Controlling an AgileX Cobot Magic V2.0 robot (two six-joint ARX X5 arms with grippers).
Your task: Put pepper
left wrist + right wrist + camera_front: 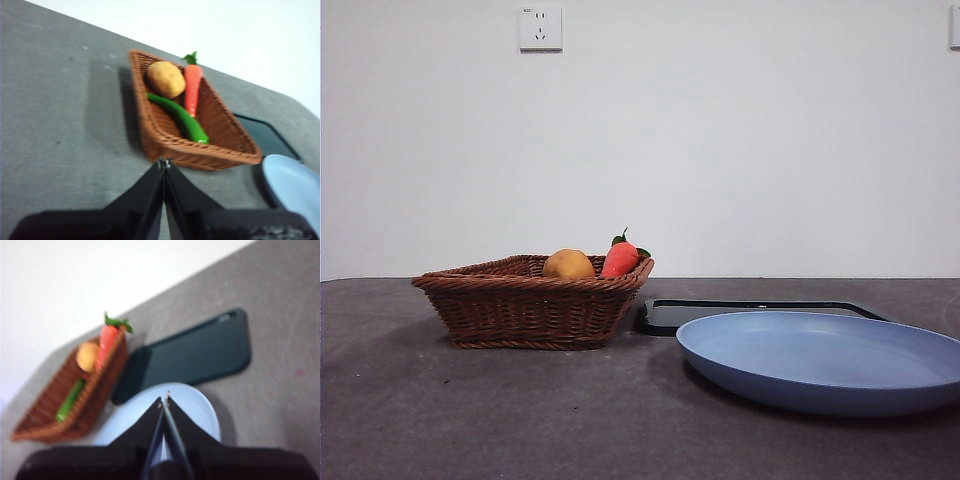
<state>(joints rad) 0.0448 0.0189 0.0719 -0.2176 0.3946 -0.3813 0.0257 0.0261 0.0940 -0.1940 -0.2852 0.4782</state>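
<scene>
while both arms hang above the table with nothing held, the left gripper shows its two black jaws pressed together at the tips, poised over bare grey tabletop just short of the wicker basket, and the right gripper has its jaws pinched together the same way, poised above the blue plate; neither arm appears in the front view

nearest in the front view, at lower right of the frame, the blue plate sits on the dark grey table. just behind it lies a flat black tray, its left end close to the basket. left of centre stands the brown wicker basket, with a yellow-brown potato and an orange-red carrot with green leaves poking above its rim. behind everything is a white wall with a socket at upper left

the pepper, long and glossy green, lies on the basket floor in the left wrist view, touching the potato and running alongside the carrot; it is hidden by the basket wall in the front view
</scene>
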